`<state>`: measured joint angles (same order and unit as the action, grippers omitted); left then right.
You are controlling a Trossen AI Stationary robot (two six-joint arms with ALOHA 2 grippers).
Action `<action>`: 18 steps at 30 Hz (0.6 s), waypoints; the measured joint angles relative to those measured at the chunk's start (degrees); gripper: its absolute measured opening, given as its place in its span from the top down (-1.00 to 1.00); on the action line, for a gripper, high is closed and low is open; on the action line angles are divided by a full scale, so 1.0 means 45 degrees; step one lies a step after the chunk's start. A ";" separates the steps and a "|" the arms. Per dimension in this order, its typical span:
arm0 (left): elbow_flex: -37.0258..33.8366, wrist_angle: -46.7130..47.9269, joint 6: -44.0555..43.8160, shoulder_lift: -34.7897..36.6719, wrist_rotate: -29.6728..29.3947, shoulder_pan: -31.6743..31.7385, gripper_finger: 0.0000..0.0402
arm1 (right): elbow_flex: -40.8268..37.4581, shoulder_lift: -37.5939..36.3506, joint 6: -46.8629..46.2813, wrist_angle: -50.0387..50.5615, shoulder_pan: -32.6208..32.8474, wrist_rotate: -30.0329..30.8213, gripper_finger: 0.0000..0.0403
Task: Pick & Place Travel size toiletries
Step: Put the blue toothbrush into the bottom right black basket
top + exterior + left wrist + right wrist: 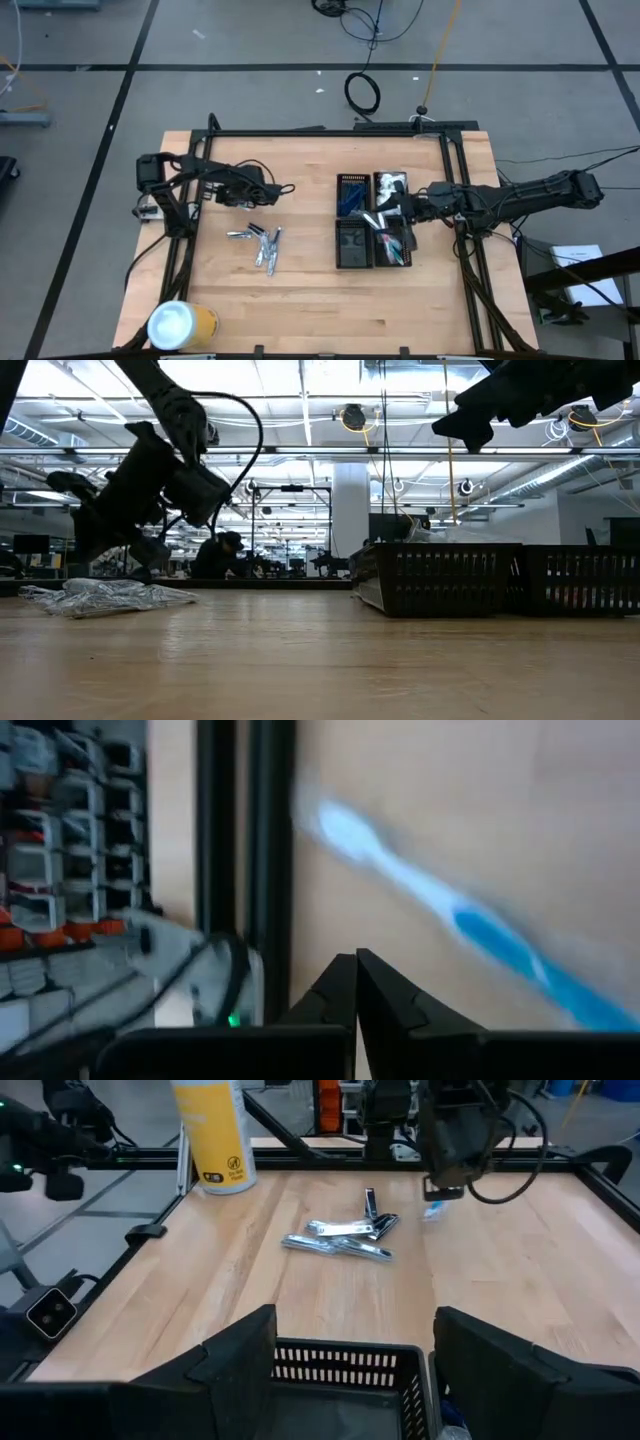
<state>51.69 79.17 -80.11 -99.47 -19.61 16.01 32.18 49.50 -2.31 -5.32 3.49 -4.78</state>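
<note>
Over on the left half of the wooden counter (300,290), the left gripper (285,188) hangs above the bare boards, just behind the little heap of silvery sachets (258,243). From overhead you can't read its fingers, but its own wrist camera gives it away: the two dark fingers (338,990) are pressed together, and a blue-and-white toothbrush (455,915) runs slantwise across the wood beyond them, smeared by motion. Whether the tips grip it, I cannot tell.

Now the right gripper (384,207): it sits over the black trays (353,243), and its wrist camera shows the fingers (240,1350) spread wide apart with nothing between them, the slatted tray wall right below. That same camera looks across at the sachets (340,1238), flat and foil-bright, lying in a loose fan.

The table-level camera adds texture: the pile (105,597) reads crinkly and clear, and the trays (440,575) are open grid-work. Overhead, the compartments hold blue and white items.

A yellow cylinder (182,325) with a white lid stands at the near left corner. Pale butcher-block planks, black frame rails (320,131), and a workshop with ceiling lights behind, where a dark figure (215,555) sits.
</note>
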 joint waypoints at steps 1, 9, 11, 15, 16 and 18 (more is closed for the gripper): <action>-0.0074 -0.0041 -0.0089 0.0002 -0.0348 0.0123 0.98 | 0.0000 0.0000 -0.0004 0.0000 0.0000 0.0001 -0.27; -0.0682 -0.2531 0.1175 0.0012 -0.1280 0.1257 0.86 | 0.0000 0.0000 -0.0004 -0.0010 0.0000 0.0001 -0.27; -0.0862 -0.3339 0.1629 0.0012 -0.0959 0.1605 0.88 | 0.0000 0.0000 -0.0048 -0.0010 0.0000 0.0001 -0.27; -0.1190 -0.4842 0.2477 0.0046 -0.0099 0.2104 0.97 | 0.0000 0.0000 -0.0234 -0.0010 0.0000 0.0000 -0.27; -0.1242 -0.5109 0.2742 0.0066 -0.0010 0.2149 0.99 | 0.0000 0.0000 -0.0268 -0.0010 0.0000 0.0000 -0.27; -0.1251 -0.5513 0.3271 0.0070 0.0049 0.2132 0.97 | 0.0000 0.0000 -0.0285 -0.0010 0.0000 -0.0002 -0.27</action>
<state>46.06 54.36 -65.39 -99.15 -19.38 25.60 32.18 49.50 -3.60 -5.37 3.49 -4.79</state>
